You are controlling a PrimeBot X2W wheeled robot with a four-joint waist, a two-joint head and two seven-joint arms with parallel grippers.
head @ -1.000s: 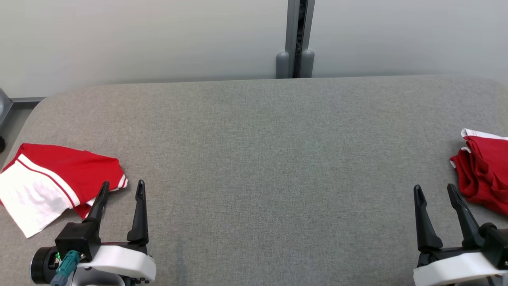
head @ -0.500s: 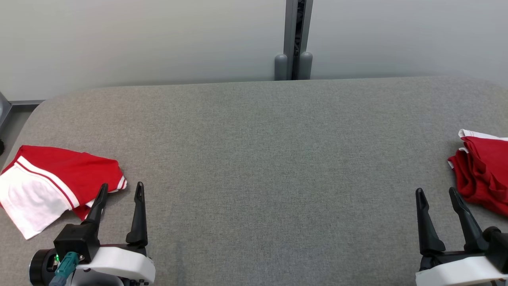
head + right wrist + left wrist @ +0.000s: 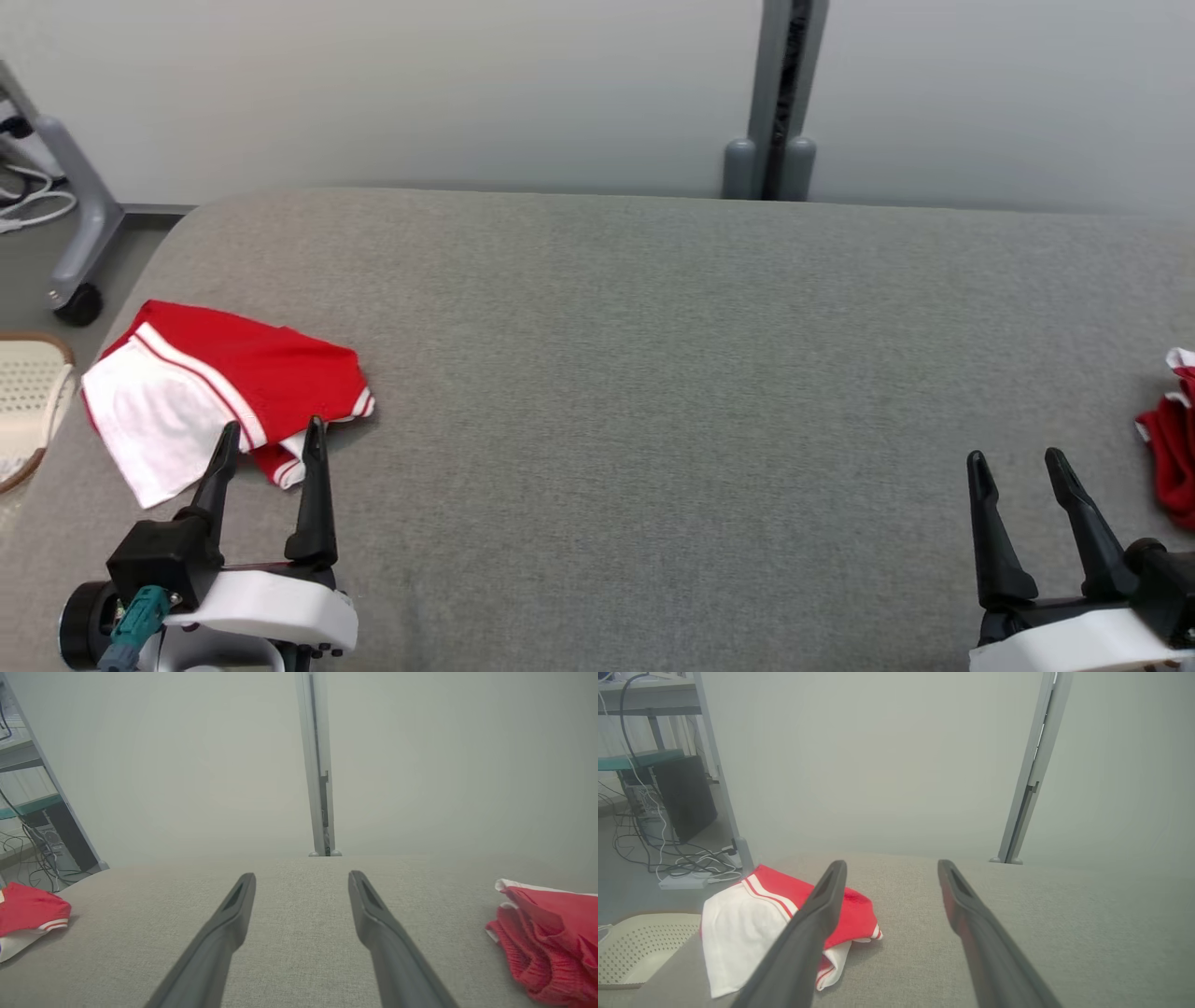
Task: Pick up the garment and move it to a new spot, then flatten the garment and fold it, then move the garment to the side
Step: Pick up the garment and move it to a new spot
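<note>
- The left gripper sits at the near left of the grey table, its two dark fingers spread wide with nothing between them.
- A folded garment, red with a white panel and white stripes, lies flat on the table near the left edge, just beyond the left gripper.
- In the head view the left gripper's fingertips overlap the near edge of the folded garment; whether they touch the cloth I cannot tell.
- In the left wrist view the left gripper points past the folded garment, whose right end shows in the gap between the fingers, the rest behind and left of the left finger.
- The right gripper is at the near right, fingers also spread apart and holding nothing, over bare table.
- A crumpled garment, red with a white trim, lies in a heap at the right edge of the table, near the right gripper but apart from it.
- The right wrist view shows the right gripper between the crumpled garment on its right and the folded garment far to its left.
- A cream basket with small holes stands off the table's left edge.
- A grey post runs up the pale wall behind the table.
</note>
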